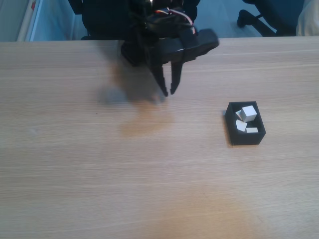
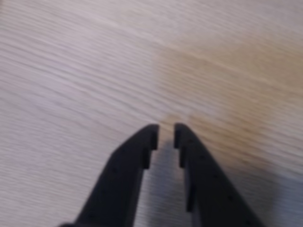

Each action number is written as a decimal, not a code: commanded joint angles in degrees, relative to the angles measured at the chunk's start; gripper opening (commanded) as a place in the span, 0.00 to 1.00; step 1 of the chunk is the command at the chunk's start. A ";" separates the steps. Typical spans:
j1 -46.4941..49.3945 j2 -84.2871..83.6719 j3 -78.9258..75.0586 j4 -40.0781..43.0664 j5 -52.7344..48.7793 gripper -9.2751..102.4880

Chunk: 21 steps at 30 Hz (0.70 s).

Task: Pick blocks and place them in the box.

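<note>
Matte black arm with tapered jaws; red and white wires on top.

Office: desk, chair base

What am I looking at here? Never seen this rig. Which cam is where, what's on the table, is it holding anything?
It is a small black robot arm with a two-finger gripper. The fixed view looks down at the wooden table from the front. The wrist view rides on the arm, so the gripper rises from its bottom edge. On the table sits a small black box with white blocks inside; four are discernible. The fingers stand slightly apart with bare wood between them, so nothing is held.
</note>
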 commanded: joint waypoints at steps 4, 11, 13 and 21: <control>5.98 12.39 7.21 7.73 -0.26 0.08; 9.32 15.56 10.99 12.83 1.32 0.08; 10.20 15.56 13.27 12.83 0.97 0.08; 12.83 15.56 18.02 13.80 1.05 0.08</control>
